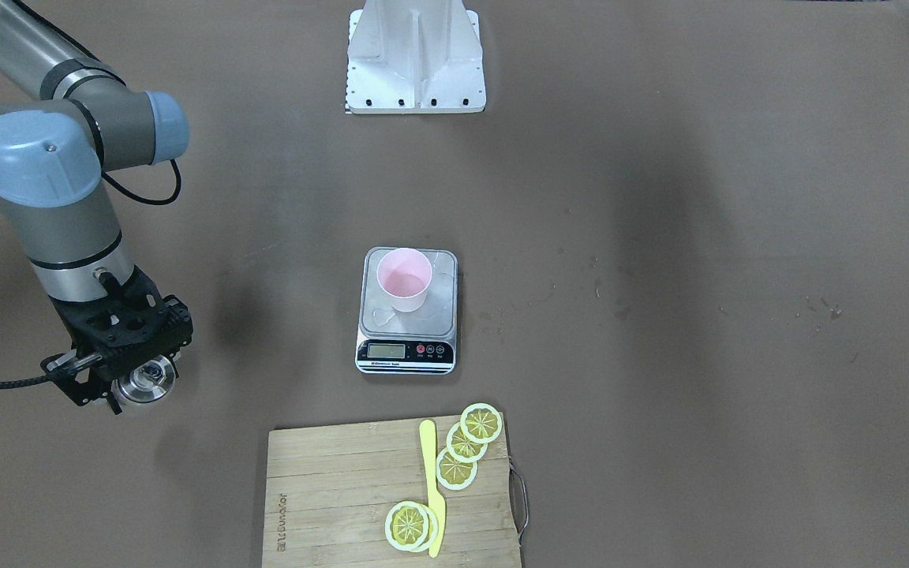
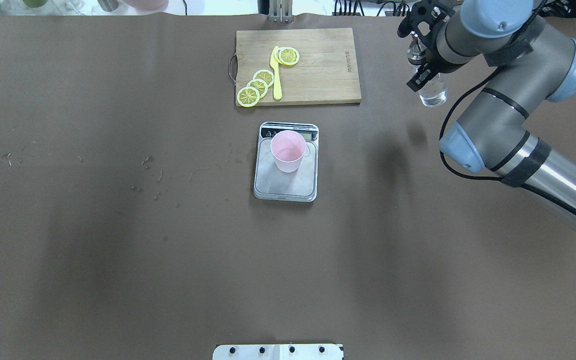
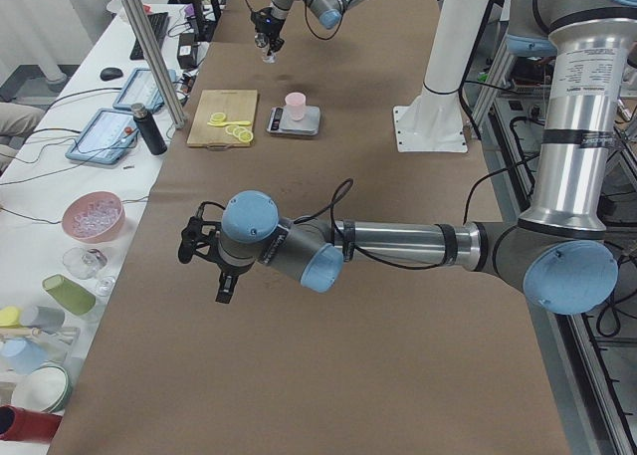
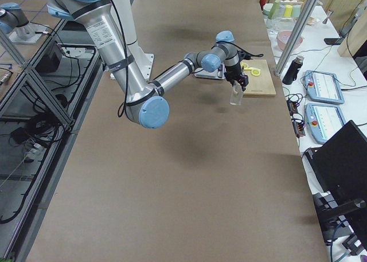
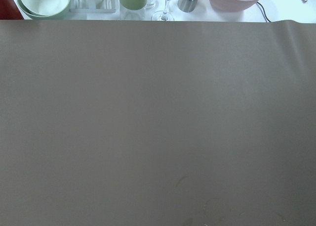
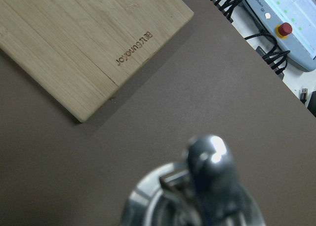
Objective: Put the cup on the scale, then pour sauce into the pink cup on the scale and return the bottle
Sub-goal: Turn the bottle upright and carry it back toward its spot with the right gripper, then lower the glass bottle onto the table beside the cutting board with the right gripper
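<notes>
The pale-pink cup (image 1: 404, 278) (image 2: 288, 151) stands upright on the scale (image 1: 407, 351) (image 2: 288, 187) at mid-table. I cannot tell what it holds. My right gripper (image 2: 419, 57) (image 1: 143, 369) (image 4: 237, 78) is shut on the bottle (image 2: 433, 92) (image 4: 236, 96) at its neck, off to the robot's right of the cutting board. The bottle is upright, with clear sauce in its lower part. Its silver spout cap (image 6: 212, 181) fills the bottom of the right wrist view. My left gripper (image 3: 204, 256) hovers over bare table far from the scale; it is open.
A wooden cutting board (image 2: 318, 65) (image 6: 74, 53) with lemon slices (image 2: 258, 85) and a yellow knife (image 2: 276, 75) lies beyond the scale. The white robot base (image 1: 415, 63) is at the near edge. A side bench carries bowls (image 3: 92, 216), cups and tablets.
</notes>
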